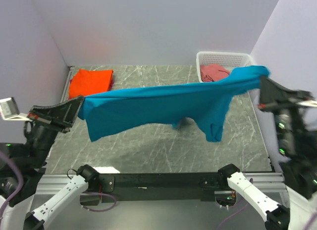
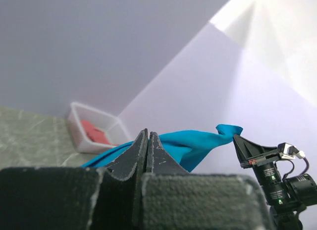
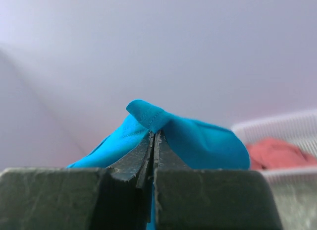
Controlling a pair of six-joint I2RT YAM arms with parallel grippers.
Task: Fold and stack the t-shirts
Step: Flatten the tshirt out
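Black wedge-shaped jaws of left gripper (image 1: 81,102) and right gripper (image 1: 261,81) clamp the soft teal t-shirt (image 1: 158,103), stretched sagging above the marbled counter (image 1: 148,146).

A: Colours?
B: One plain teal-blue t-shirt (image 1: 158,103), one bright orange t-shirt (image 1: 90,81) at ten o'clock, a salmon-pink t-shirt (image 1: 214,71) at one o'clock.
A: The basket (image 1: 240,59)?
B: White lattice. The tabletop (image 1: 148,145) is grey, veined pale like marble.

Place: lab robot cell
Walls (image 1: 148,27): pale panels beyond the fingers (image 3: 133,160)
Bench: marble-patterned tabletop (image 1: 148,145) below them, aluminium rail (image 1: 54,181) in front
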